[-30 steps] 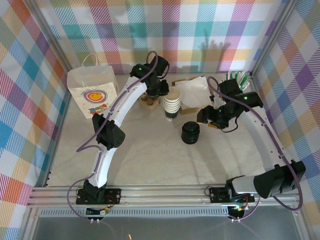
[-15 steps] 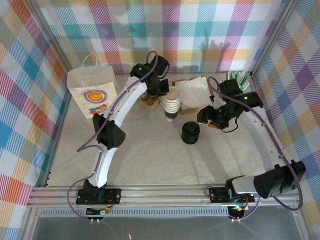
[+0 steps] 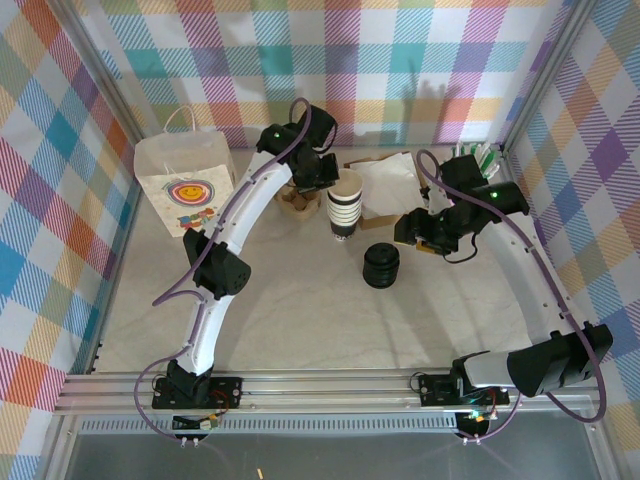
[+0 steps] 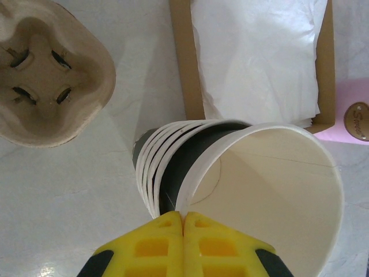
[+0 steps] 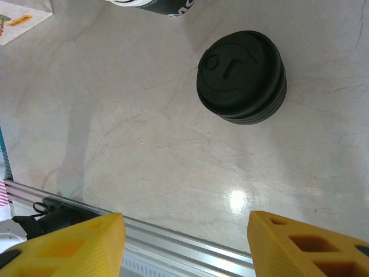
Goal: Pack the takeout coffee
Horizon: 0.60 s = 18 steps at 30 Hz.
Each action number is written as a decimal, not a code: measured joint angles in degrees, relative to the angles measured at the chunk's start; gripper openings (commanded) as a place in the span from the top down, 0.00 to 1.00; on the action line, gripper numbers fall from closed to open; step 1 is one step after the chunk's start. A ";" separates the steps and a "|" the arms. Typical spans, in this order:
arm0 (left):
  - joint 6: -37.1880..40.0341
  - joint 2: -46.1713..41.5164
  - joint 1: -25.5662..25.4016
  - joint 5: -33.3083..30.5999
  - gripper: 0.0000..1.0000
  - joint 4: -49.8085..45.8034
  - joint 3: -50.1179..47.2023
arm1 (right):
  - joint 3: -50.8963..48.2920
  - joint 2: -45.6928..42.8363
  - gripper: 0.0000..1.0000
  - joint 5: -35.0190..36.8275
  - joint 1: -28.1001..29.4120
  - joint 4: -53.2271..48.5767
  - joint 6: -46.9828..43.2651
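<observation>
A stack of lidless cream paper cups (image 3: 342, 212) stands mid-table. My left gripper (image 3: 326, 182) is shut on the rim of the top cup (image 4: 277, 190). That cup is tilted and partly raised out of the stack (image 4: 151, 167). In the left wrist view the yellow fingertips (image 4: 173, 222) pinch the thin rim, the gripper (image 4: 183, 214) pressed closed on it. A squat stack of black lids (image 3: 381, 265) (image 5: 241, 77) sits on the table. My right gripper (image 3: 420, 238) (image 5: 184, 231) hangs open just right of it, holding nothing. The lidded takeout coffee is out of view.
A white paper bag (image 3: 185, 185) with a smiley print stands at the back left. A pulp cup carrier (image 3: 294, 203) (image 4: 49, 75) lies left of the cups. A cardboard tray of napkins (image 3: 385, 185) (image 4: 256, 57) lies behind them, and straws (image 3: 478, 158) stand at the back right.
My left gripper has risen slightly, keeping the top cup's rim, and the cup has tipped a little. The right arm and the lids have stayed where they were.
</observation>
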 measured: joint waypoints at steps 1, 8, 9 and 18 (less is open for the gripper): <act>-0.22 -0.20 0.11 0.02 1.00 -0.04 0.20 | 0.24 0.00 0.42 0.02 0.00 -0.02 0.00; -1.29 -4.48 1.40 0.15 1.00 -0.87 0.74 | 1.68 0.00 0.42 0.76 0.00 0.00 -0.13; -1.31 -5.44 1.55 0.15 1.00 -0.92 0.79 | 1.79 0.00 0.42 0.90 0.00 0.00 -0.13; -1.40 -12.61 1.81 -0.11 1.00 -3.58 1.42 | 2.14 -0.46 0.43 2.03 0.00 -0.09 0.04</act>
